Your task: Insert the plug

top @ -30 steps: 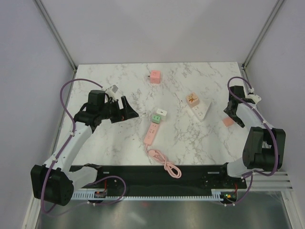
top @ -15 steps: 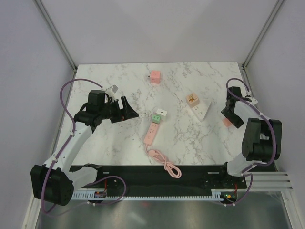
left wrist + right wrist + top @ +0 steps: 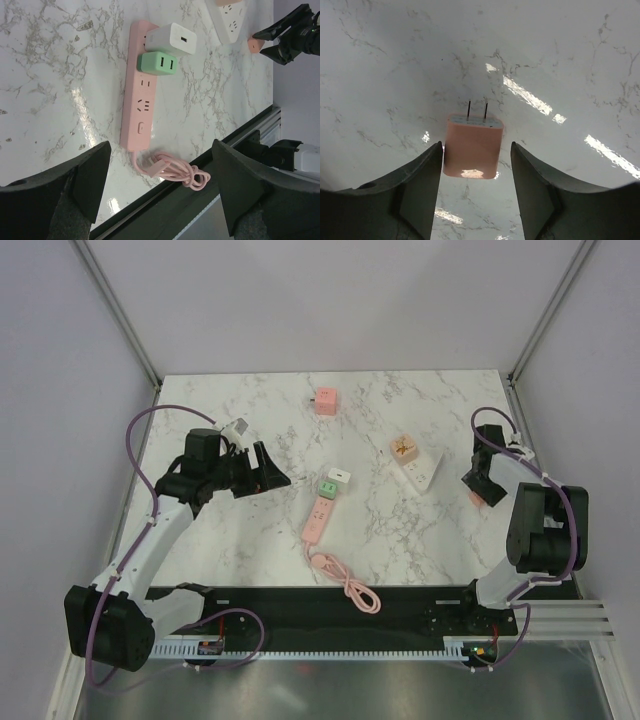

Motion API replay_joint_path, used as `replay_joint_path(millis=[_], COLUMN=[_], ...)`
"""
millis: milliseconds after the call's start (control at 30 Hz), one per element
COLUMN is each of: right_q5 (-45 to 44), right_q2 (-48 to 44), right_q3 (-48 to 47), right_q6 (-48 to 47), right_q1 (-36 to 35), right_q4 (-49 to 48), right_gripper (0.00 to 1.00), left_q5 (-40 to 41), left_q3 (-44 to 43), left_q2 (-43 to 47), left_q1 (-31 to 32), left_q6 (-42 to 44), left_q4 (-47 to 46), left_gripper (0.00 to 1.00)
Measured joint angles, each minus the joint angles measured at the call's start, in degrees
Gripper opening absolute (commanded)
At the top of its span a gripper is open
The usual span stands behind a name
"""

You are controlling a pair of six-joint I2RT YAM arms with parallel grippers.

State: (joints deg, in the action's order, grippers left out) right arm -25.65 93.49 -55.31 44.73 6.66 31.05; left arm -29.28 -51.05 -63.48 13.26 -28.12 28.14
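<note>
A pink plug [image 3: 472,148] with two prongs lies flat on the marble at the right edge of the table [image 3: 485,495]. My right gripper [image 3: 476,160] is open, with one finger on each side of the plug and a gap on the right side. A pink power strip [image 3: 319,517] lies at the table's middle with a green plug [image 3: 156,63] and a white plug [image 3: 172,38] in its far end. My left gripper [image 3: 268,468] is open and empty, hovering left of the strip [image 3: 140,107].
A white power strip [image 3: 419,475] with an orange cube plug [image 3: 403,447] lies between the pink strip and the right gripper. A pink cube adapter [image 3: 324,401] sits at the back. The pink cable [image 3: 348,585] coils over the front edge.
My right gripper has moved in over the pink plug, which now sits between its fingers. The left arm has not moved.
</note>
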Motion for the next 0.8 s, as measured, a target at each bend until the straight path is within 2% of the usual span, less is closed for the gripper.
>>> replay_joint_path(millis=[133, 167, 200, 233, 333, 433, 533, 667, 800], right_q5=[1.1, 1.6, 1.9, 2.3, 3.8, 8.2, 17.4, 28.9, 34.9], right_q2=[0.0, 0.0, 0.0, 0.0, -0.2, -1.3, -4.8, -13.1, -22.1], right_q3=[1.2, 1.4, 1.6, 1.8, 2.0, 2.2, 2.5, 2.4, 0.5], right_q6=[-2.3, -2.9, -3.5, -4.1, -6.2, -9.9, -15.0, -22.1, -28.4], right_q1=[0.0, 0.0, 0.0, 0.0, 0.0, 0.1, -0.3, -5.4, -16.2], right_q4=[-0.8, -1.0, -1.2, -1.4, -2.0, -2.8, -3.4, -4.3, -3.4], right_gripper=[0.63, 0.59, 0.54, 0.45, 0.24, 0.13, 0.0, 0.0, 0.0], left_q5=[-0.4, -0.5, -0.7, -0.7, -0.9, -1.2, -2.4, -5.0, -9.1], left_q3=[0.0, 0.0, 0.0, 0.0, 0.0, 0.0, 0.0, 0.0, -1.4], left_q2=[0.0, 0.0, 0.0, 0.0, 0.0, 0.0, 0.0, -0.3, -2.4], left_q1=[0.0, 0.0, 0.0, 0.0, 0.0, 0.0, 0.0, 0.0, 0.6], left_q6=[0.0, 0.0, 0.0, 0.0, 0.0, 0.0, 0.0, -0.2, -1.4], left_q4=[0.0, 0.0, 0.0, -0.1, -0.3, -0.7, -1.5, -2.6, -2.9], left_gripper=[0.88, 0.88, 0.88, 0.87, 0.85, 0.83, 0.82, 0.8, 0.8])
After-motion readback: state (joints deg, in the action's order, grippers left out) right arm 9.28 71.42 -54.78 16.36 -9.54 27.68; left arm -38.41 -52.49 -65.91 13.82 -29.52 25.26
